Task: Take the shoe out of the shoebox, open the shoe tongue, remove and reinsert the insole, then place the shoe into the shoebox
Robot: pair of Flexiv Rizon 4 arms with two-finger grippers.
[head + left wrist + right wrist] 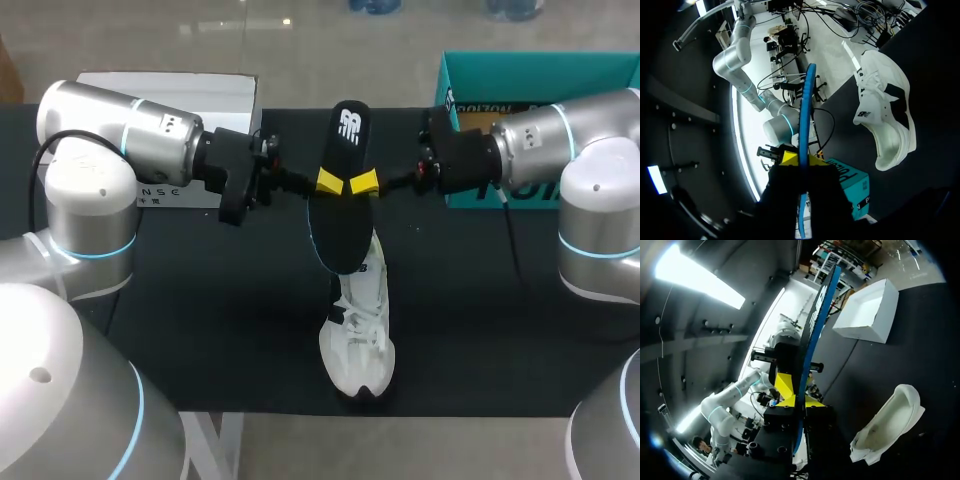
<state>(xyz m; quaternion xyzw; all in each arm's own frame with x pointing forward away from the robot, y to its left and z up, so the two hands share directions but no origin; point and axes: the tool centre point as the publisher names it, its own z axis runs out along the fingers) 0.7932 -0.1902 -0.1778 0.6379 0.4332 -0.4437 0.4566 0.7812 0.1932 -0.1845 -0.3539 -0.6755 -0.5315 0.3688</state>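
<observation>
A black insole [340, 200] with a blue edge hangs in the air above the table's middle, held from both sides. My left gripper [328, 182] is shut on one edge of it; in the left wrist view the insole [804, 115] stands edge-on between the yellow tips of the left gripper [803, 160]. My right gripper [364, 183] pinches the opposite edge, and in its own view the right gripper [797, 397] has a yellow tip on each face of the insole [817, 310]. The white shoe [360, 330] lies on the black mat below, toe toward the front edge.
The teal shoebox [540, 75] stands at the back right behind my right arm. A white box [170, 95] sits at the back left behind my left arm. The black mat [200, 330] covers the table around the shoe.
</observation>
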